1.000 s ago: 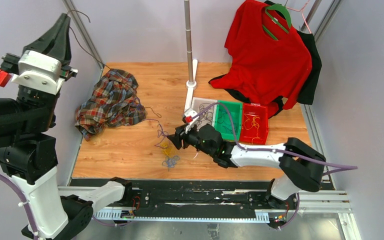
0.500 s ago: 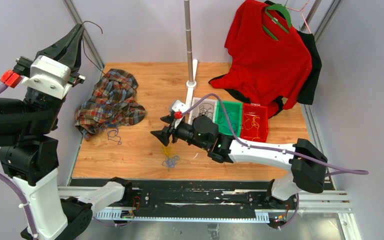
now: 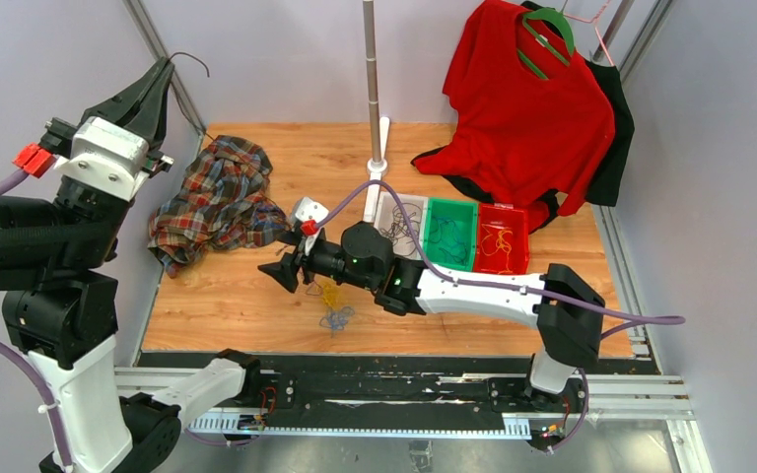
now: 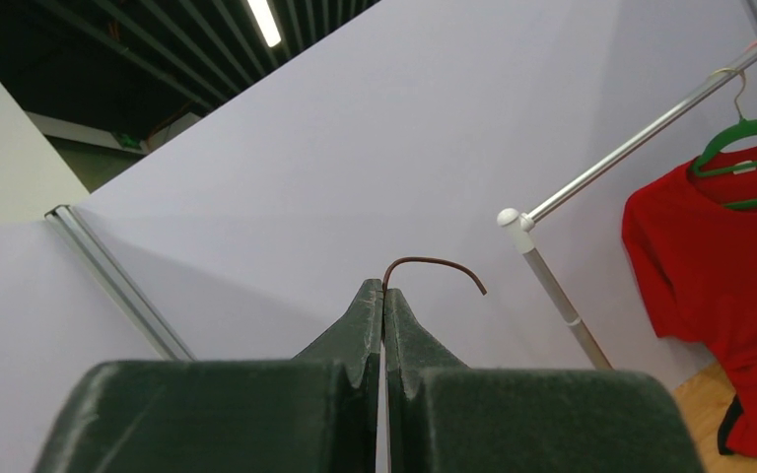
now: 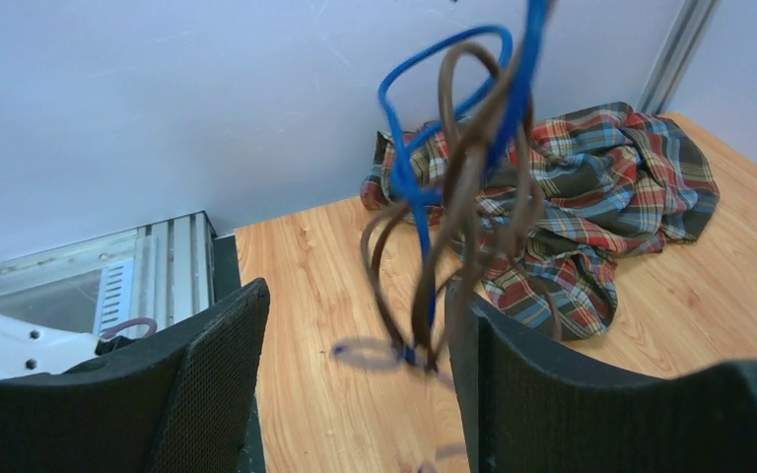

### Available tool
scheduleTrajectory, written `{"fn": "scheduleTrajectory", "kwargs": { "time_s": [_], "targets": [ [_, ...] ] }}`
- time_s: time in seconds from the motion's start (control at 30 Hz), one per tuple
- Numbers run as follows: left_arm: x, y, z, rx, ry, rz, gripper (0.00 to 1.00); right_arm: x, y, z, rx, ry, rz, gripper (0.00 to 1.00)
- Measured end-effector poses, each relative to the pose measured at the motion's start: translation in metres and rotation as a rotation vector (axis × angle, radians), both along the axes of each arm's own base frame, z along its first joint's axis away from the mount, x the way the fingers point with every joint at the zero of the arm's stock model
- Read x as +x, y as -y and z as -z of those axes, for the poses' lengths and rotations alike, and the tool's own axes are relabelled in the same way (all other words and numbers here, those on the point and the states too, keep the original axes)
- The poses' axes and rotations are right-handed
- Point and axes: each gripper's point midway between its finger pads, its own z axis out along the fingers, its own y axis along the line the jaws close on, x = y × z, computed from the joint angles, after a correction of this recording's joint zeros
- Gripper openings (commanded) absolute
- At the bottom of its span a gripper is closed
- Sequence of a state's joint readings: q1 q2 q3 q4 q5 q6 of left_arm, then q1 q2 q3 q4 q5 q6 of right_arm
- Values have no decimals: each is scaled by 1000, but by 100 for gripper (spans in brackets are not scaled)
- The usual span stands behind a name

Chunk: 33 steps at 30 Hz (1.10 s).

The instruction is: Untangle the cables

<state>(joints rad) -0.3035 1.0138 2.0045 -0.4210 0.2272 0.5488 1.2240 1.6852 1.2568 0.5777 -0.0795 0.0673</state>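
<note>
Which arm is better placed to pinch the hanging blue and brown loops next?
The right arm: its jaws stand open with the blue and brown cable loops dangling between them, near the plaid shirt. The left arm is up high, jaws shut on a thin cable end.

The cables (image 5: 468, 168) are blue and brown, the shirt (image 3: 219, 202) red-blue plaid, with a green bin (image 3: 453, 203) and a red bin (image 3: 505, 209).

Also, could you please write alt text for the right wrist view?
Thin blue and brown cable loops dangle before the open jaws of the right gripper; behind, a crumpled plaid cloth lies on the wooden tabletop.
</note>
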Motion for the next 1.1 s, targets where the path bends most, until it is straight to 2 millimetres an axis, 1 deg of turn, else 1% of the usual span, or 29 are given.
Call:
{"fn": "scheduleTrajectory", "kwargs": {
  "time_s": [0.1,0.17,0.23,0.33,0.43,0.47,0.57,0.77,0.93,1.03,1.1],
  "targets": [
    [3,2,3,2,-10,5,0,6,-4,5,-5,-7,28,63],
    [3,3,4,4,-13,10,1,13,-2,8,-9,-12,68,57],
    [3,4,4,6,-13,16,1,20,0,8,-5,-14,108,46],
    [1,5,4,8,-11,22,0,27,4,8,11,-17,157,24],
    [0,5,4,10,-8,25,0,29,9,17,5,-31,177,4],
    [-1,5,4,11,-7,26,1,29,11,21,-1,-34,179,1],
    [-2,4,5,14,-5,25,1,27,16,30,-16,-46,182,1],
    [-2,3,5,18,-2,17,1,23,27,37,-18,-56,184,1],
    [-2,3,5,29,8,8,1,23,31,44,-29,-62,195,1],
    [-2,1,2,39,22,-8,1,25,35,54,-47,-68,211,1],
    [-2,-1,-3,44,40,-26,1,26,40,66,-68,-75,224,1]
  ]
}}
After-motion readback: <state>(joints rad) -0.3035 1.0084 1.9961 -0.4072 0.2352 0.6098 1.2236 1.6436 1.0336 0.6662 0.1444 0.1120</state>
